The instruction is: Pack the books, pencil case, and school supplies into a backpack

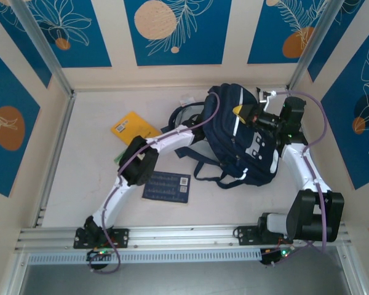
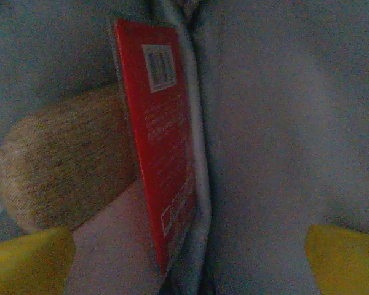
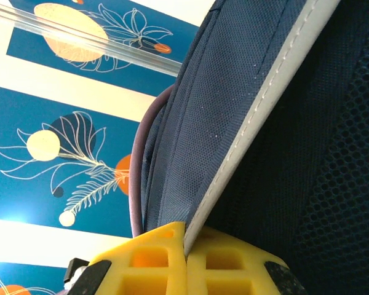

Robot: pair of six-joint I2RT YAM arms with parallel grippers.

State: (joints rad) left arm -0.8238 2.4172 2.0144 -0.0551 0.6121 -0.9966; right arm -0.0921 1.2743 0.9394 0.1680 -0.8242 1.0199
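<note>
The navy backpack [image 1: 246, 153] lies at the table's right middle. My left arm reaches into its mouth. Inside, the left gripper [image 2: 184, 270] stands open, its yellow fingertips [image 2: 24, 264] far apart and touching nothing. Ahead of it a red packet [image 2: 160, 153] with white print stands on edge against the grey lining [image 2: 283, 123], beside a tan woven pencil case [image 2: 67, 166]. My right gripper [image 1: 241, 112] [image 3: 186, 246] is shut on the backpack's white-piped rim [image 3: 258, 104]. A yellow-orange book [image 1: 134, 126] and a navy book [image 1: 166, 186] lie on the table to the left.
A small pale packet [image 1: 186, 100] lies near the back wall, behind the backpack's straps [image 1: 203, 166]. A pale green edge [image 1: 120, 153] peeks out beside my left arm's elbow. Walls close the table on three sides, and a metal rail [image 1: 184, 233] runs along the near edge.
</note>
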